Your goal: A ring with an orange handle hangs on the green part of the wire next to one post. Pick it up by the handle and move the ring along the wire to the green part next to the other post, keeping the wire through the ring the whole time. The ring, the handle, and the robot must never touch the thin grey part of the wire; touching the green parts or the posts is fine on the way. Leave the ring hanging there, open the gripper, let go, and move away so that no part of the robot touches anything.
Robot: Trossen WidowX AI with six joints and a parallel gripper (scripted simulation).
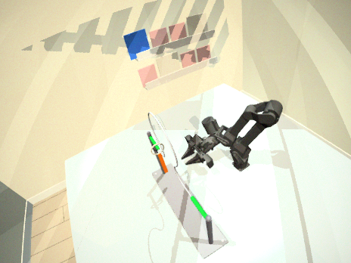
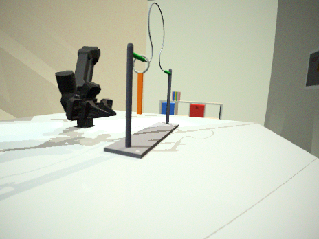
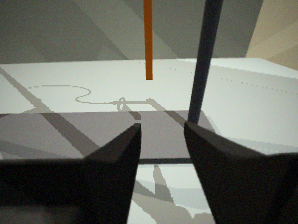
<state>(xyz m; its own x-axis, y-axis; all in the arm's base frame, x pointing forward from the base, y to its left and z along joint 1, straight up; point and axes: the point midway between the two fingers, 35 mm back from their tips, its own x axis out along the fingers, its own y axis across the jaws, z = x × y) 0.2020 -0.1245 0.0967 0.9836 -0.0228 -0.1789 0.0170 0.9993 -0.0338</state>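
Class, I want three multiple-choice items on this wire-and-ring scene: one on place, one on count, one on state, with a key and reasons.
1. Where does the ring hang?
A. on the green part by the post nearest the exterior camera
B. on the grey loop
C. on the base plate

2. How many green wire parts are there?
A. one
B. two
C. three

3. What do the fingers of the gripper hold?
A. the orange handle
B. a post
C. nothing

Key: 1 A, the ring circles green wire beside that post. 2 B, one by each post. 3 C, the handle hangs apart, ahead of the fingers.
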